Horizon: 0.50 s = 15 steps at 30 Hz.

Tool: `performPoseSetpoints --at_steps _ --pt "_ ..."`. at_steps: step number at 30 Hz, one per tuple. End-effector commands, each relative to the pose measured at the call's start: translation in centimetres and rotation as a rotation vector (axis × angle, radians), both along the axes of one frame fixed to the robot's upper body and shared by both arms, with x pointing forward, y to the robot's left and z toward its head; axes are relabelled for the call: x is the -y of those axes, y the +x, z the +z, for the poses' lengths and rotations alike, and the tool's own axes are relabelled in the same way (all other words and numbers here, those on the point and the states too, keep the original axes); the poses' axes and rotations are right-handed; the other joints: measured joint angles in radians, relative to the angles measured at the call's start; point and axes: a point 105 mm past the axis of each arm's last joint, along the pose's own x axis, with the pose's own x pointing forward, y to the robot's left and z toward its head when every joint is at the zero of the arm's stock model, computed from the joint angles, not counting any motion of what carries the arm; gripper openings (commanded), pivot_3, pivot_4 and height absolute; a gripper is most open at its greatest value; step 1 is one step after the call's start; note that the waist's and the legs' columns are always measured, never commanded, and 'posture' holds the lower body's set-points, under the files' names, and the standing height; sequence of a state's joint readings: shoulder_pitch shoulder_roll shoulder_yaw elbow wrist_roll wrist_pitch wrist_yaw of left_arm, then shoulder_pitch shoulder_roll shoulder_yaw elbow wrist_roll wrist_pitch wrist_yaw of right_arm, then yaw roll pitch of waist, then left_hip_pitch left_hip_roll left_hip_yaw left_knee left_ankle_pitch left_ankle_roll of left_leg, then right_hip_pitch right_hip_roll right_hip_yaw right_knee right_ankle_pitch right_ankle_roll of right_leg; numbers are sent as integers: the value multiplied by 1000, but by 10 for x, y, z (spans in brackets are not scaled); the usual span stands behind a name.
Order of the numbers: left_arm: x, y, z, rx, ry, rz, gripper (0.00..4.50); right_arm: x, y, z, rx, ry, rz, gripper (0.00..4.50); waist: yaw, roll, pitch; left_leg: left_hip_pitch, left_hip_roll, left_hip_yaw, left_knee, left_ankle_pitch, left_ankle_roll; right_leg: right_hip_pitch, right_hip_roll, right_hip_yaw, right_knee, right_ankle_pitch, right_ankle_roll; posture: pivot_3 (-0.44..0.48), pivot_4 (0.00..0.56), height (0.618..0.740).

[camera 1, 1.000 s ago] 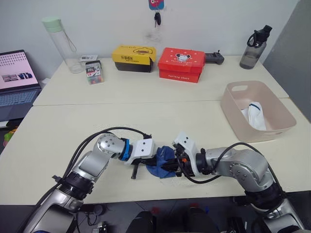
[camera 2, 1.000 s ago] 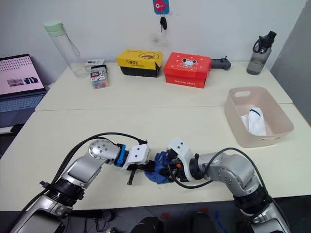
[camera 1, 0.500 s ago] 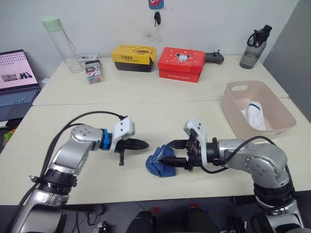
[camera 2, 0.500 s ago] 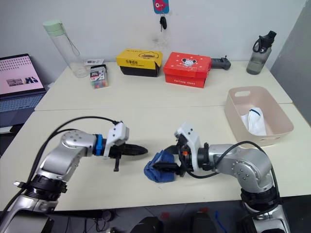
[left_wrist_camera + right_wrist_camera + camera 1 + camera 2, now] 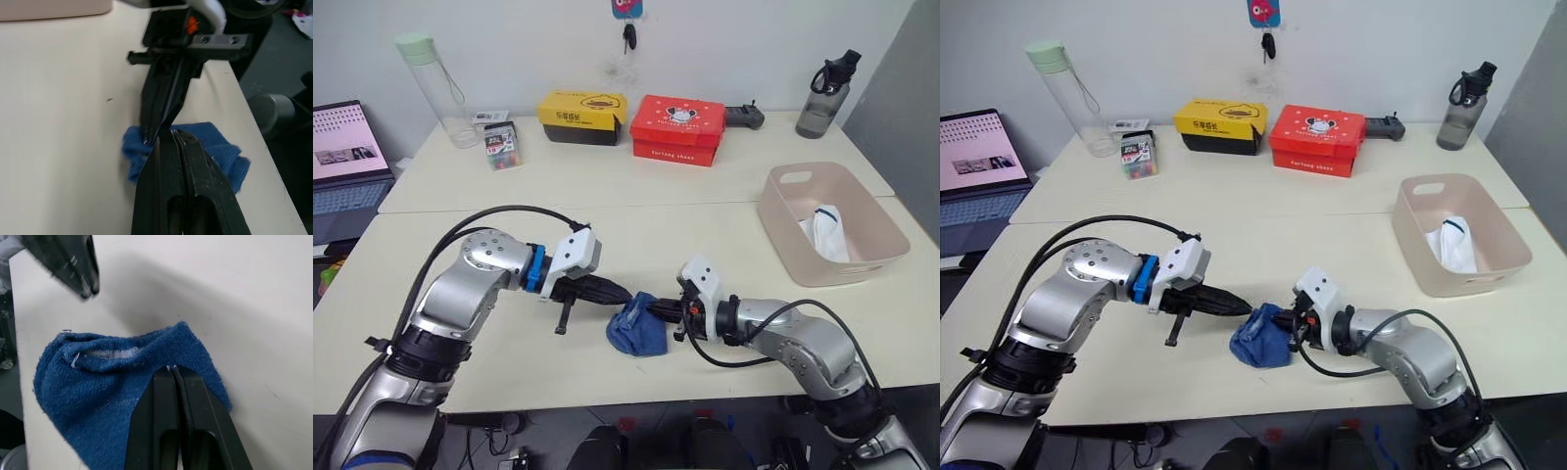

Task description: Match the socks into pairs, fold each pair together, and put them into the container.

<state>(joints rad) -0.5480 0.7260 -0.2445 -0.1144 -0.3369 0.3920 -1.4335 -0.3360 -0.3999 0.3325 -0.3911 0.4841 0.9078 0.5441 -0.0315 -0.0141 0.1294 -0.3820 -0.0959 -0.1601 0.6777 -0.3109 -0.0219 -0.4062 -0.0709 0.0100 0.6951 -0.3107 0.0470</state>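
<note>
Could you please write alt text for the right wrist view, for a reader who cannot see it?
The right gripper, fingers shut, rests on a bunched medium blue sock bundle on the pale table. The left gripper hangs just beyond.

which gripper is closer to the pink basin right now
Right. The right gripper sits at the blue socks near the table's front edge, on the container's side of the bundle; the left gripper reaches the bundle from the far side.

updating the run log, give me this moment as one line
left gripper: shut, at blue socks | right gripper: shut on blue socks | container: white socks inside
</note>
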Motion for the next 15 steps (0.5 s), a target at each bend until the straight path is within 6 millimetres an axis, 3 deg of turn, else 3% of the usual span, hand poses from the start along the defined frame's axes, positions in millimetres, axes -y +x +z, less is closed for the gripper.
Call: performPoseSetpoints --at_steps 1,6,10,15 --pt "12 -3 -3 42 14 -79 0 -9 -2 10 55 9 42 45 0 0 0 0 0 0 0 0 0 0 0 0 0 0 0 0 150 726" --pt "17 -7 -26 13 43 -105 0 -10 -4 6 55 -13 47 45 -1 0 0 0 0 0 0 0 0 0 0 0 0 0 0 0 150 726" --pt "6 -10 -51 -11 123 -101 0 -9 -3 1 47 -38 37 45 -1 0 0 0 0 0 0 0 0 0 0 0 0 0 0 0 150 726" --pt "-5 -9 -63 -18 188 -65 0 -8 -1 1 57 -41 28 45 1 0 0 0 0 0 0 0 0 0 0 0 0 0 0 0 150 726"
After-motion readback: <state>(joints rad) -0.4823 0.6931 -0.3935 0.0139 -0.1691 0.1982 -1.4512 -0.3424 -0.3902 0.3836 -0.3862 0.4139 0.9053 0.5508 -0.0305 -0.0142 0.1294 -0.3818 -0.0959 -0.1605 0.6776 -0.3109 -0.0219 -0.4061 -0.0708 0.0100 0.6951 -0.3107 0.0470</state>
